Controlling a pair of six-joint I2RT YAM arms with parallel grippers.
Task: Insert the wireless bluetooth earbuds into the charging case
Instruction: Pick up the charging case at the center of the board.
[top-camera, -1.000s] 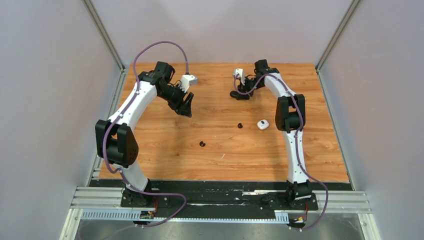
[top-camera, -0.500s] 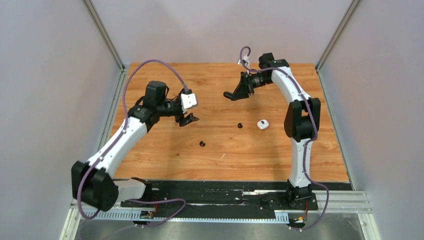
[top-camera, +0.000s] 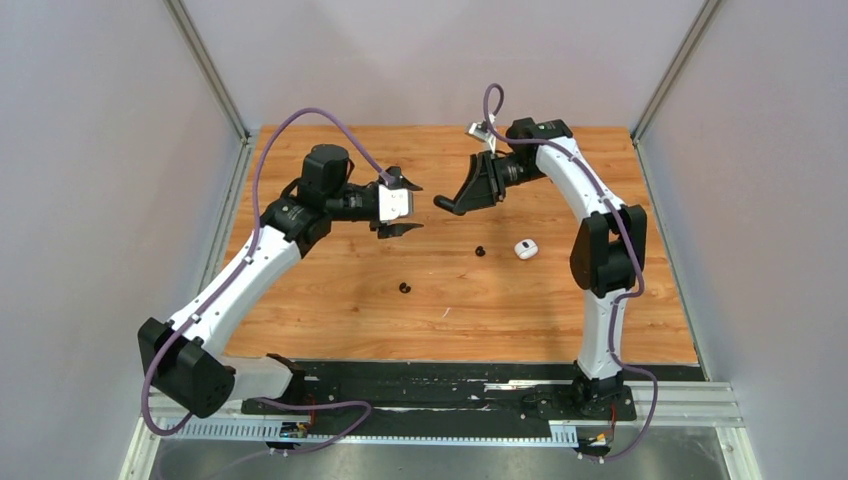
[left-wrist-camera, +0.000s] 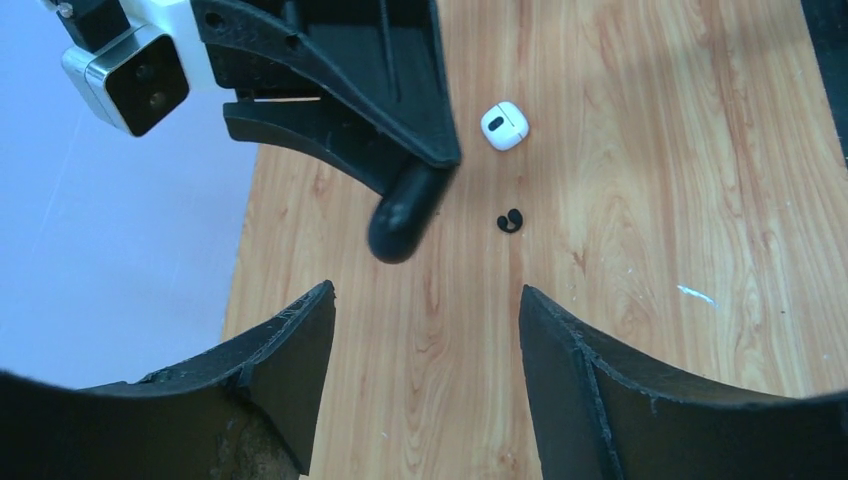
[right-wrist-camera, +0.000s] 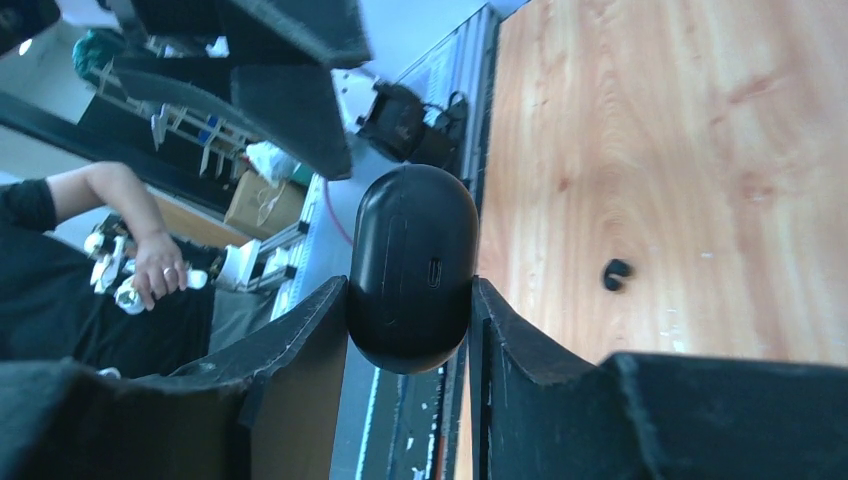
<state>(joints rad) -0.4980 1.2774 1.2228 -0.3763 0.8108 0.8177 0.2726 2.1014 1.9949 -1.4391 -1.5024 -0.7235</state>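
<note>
My right gripper (top-camera: 443, 204) is shut on a black oval charging case (right-wrist-camera: 412, 265) and holds it above the table's far middle. The case's end also shows in the left wrist view (left-wrist-camera: 403, 218). My left gripper (top-camera: 411, 207) is open and empty, raised, and faces the case from the left, a short gap away. One black earbud (top-camera: 480, 251) lies on the wood below the right gripper and shows in the left wrist view (left-wrist-camera: 510, 221). A second black earbud (top-camera: 404, 288) lies nearer the front. A small white rounded piece (top-camera: 526, 248) with a dark oval spot (left-wrist-camera: 504, 126) lies right of the first earbud. No stemmed white earbuds are visible.
The wooden table (top-camera: 330, 300) is walled by grey panels left, right and behind. A black rail (top-camera: 440, 375) runs along the near edge at the arm bases. A small white speck (top-camera: 446, 312) lies on the wood near the front middle.
The right gripper has lifted the black case off the far table and carried it left toward the middle. The left arm has stretched out to the right, bringing its open gripper to face the case.
</note>
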